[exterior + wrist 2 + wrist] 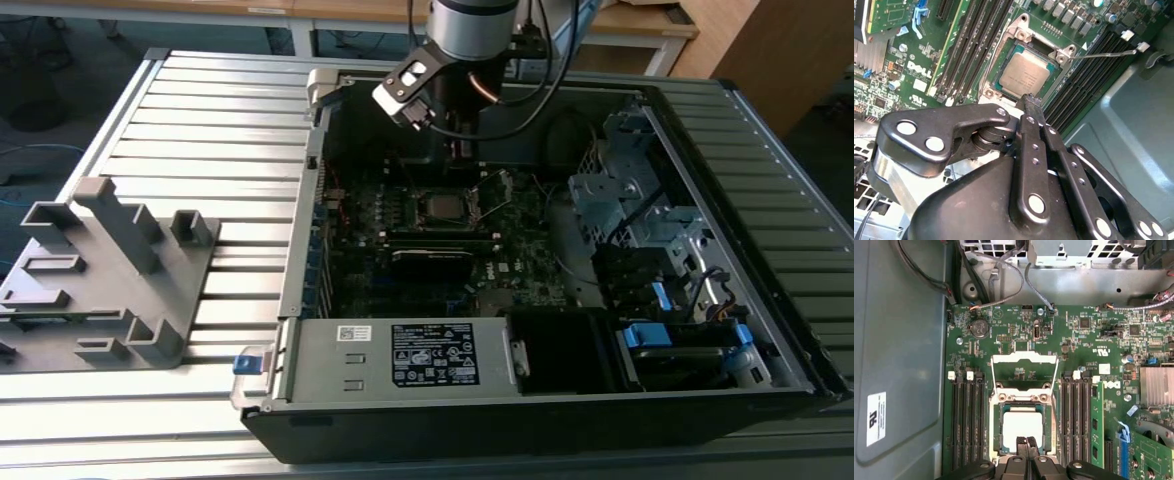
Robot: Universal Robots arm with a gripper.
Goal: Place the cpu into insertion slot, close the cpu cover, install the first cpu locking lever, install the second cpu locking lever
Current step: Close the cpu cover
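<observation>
The dull silver, square cpu (1021, 426) sat in its socket (995, 442) just below the gripper (1027, 442), fingers pressed together.

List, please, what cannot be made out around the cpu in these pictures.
- First wrist view: the gripper overlaps the cpu's edge, so whether they touch is unclear.
- Second wrist view: the gripper's body hides part of the board beside the cpu.
- Exterior view: the arm hides the gripper's tips, and the cpu is too small to judge its seating.
</observation>
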